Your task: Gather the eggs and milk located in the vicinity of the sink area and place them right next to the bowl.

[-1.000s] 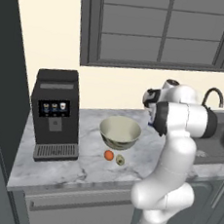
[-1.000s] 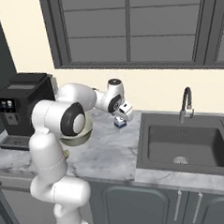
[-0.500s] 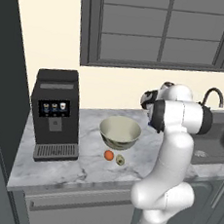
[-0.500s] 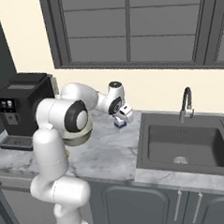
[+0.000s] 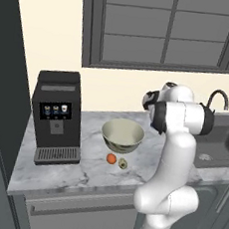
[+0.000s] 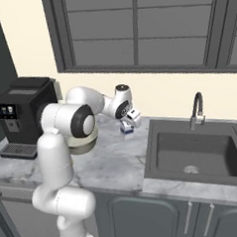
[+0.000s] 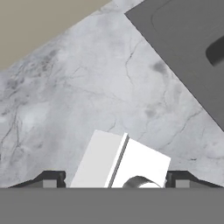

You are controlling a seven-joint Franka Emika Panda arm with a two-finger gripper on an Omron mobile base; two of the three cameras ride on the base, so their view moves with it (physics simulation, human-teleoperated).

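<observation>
The tool (image 7: 113,179) straddles the milk (image 7: 119,162), which stands on the marble tabletop (image 7: 87,87) left of the sink (image 6: 192,153). Its fingers sit either side of the gabled top; whether they press it yet, I cannot tell. Both eggs (image 5: 117,161) lie in front of the bowl (image 5: 122,136).

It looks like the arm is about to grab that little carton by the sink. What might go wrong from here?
Two risks, I think. The tool straddles the small white gabled milk carton near its top, fingertips not clearly touching, so a high or uneven squeeze might tip it or let it slip. Then, carrying it to the large cream-green bowl, the arm could nudge the orange-brown egg or the spotted olive egg lying in front, and they may roll.
</observation>
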